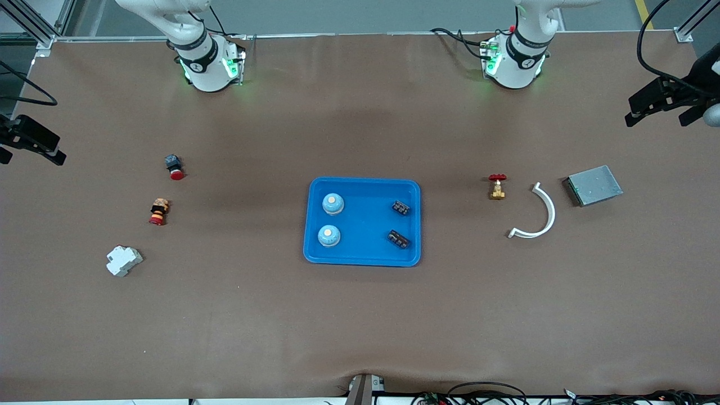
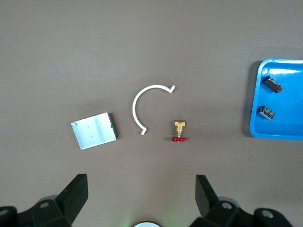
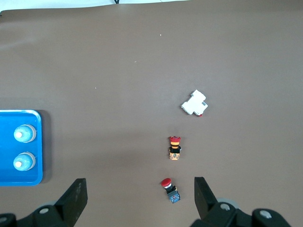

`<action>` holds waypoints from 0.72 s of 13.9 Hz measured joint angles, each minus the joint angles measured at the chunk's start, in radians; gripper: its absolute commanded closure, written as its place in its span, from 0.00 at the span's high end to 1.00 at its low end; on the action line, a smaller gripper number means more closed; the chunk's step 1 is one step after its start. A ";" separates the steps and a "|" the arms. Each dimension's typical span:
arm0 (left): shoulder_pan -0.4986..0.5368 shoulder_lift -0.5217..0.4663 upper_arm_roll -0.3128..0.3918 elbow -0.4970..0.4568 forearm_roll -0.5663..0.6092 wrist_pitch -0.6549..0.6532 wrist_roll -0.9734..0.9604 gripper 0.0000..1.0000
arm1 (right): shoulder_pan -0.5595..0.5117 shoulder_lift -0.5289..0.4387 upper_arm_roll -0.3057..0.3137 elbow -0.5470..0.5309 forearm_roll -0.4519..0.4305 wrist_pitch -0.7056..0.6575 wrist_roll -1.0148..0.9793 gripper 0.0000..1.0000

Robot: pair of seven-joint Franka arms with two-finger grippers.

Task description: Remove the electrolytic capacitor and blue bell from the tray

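Note:
A blue tray (image 1: 365,181) lies mid-table. In it are two blue dome bells (image 1: 333,204) (image 1: 329,235) on the side toward the right arm's end, and two dark capacitors (image 1: 400,208) (image 1: 399,239) on the side toward the left arm's end. My left gripper (image 2: 139,182) is open and empty, high over the table by the valve. Its view shows both capacitors (image 2: 273,84) (image 2: 266,112) in the tray (image 2: 279,133). My right gripper (image 3: 140,184) is open and empty, high over the table by the push buttons. Its view shows both bells (image 3: 24,134) (image 3: 23,162). Both grippers show in the front view.
Toward the left arm's end lie a red-handled brass valve (image 1: 497,186), a white arc (image 1: 537,216) and a metal box (image 1: 593,185). Toward the right arm's end lie a red push button (image 1: 174,167), a second button (image 1: 159,212) and a white breaker (image 1: 124,261).

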 measured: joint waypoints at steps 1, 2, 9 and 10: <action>0.000 0.006 0.000 -0.011 0.000 -0.003 -0.001 1.00 | 0.000 0.000 0.000 0.000 0.000 0.000 0.000 1.00; 0.000 0.014 -0.001 -0.030 0.000 -0.002 -0.004 1.00 | 0.000 0.000 0.000 0.000 0.000 0.000 0.000 1.00; -0.018 0.071 -0.123 -0.327 -0.001 0.322 -0.288 1.00 | 0.000 0.000 0.000 -0.002 0.001 0.000 0.000 1.00; -0.021 0.081 -0.150 -0.372 -0.001 0.381 -0.335 1.00 | 0.000 0.000 0.000 -0.002 0.001 0.000 0.000 1.00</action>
